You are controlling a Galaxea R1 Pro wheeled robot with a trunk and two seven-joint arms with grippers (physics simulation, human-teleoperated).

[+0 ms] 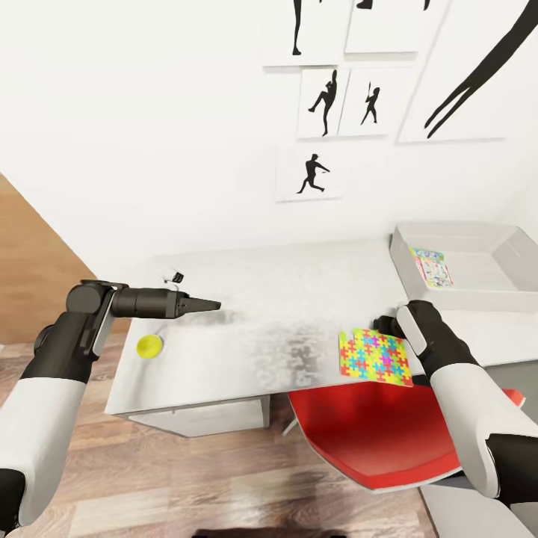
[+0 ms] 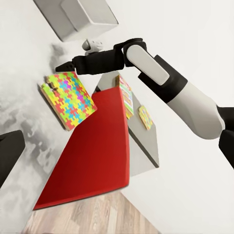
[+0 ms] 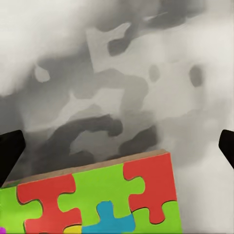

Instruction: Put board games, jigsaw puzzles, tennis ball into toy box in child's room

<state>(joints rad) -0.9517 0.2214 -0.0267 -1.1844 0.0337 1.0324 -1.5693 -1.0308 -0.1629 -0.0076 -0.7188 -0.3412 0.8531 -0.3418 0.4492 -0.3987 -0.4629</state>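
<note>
The bright jigsaw puzzle (image 1: pixel 375 356) lies flat near the front edge of the pale mottled table (image 1: pixel 284 299). My right gripper (image 1: pixel 383 326) hovers just past the puzzle's far edge. It is open, with a finger (image 3: pixel 9 152) on each side and bare tabletop between them above the puzzle (image 3: pixel 102 200). The tennis ball (image 1: pixel 149 346) rests near the table's left front corner. My left gripper (image 1: pixel 211 305) hangs above and beyond the ball, open and empty. The toy box (image 1: pixel 515 258) stands at the back right with one flat colourful box (image 1: pixel 432 267) inside.
A red chair (image 1: pixel 373 437) sits under the table's front edge, below the puzzle. A small dark-and-white object (image 1: pixel 175 277) lies near the wall. In the left wrist view, two flat colourful boxes (image 2: pixel 126 95) lie on a dark grey top (image 2: pixel 146 141) beyond the chair.
</note>
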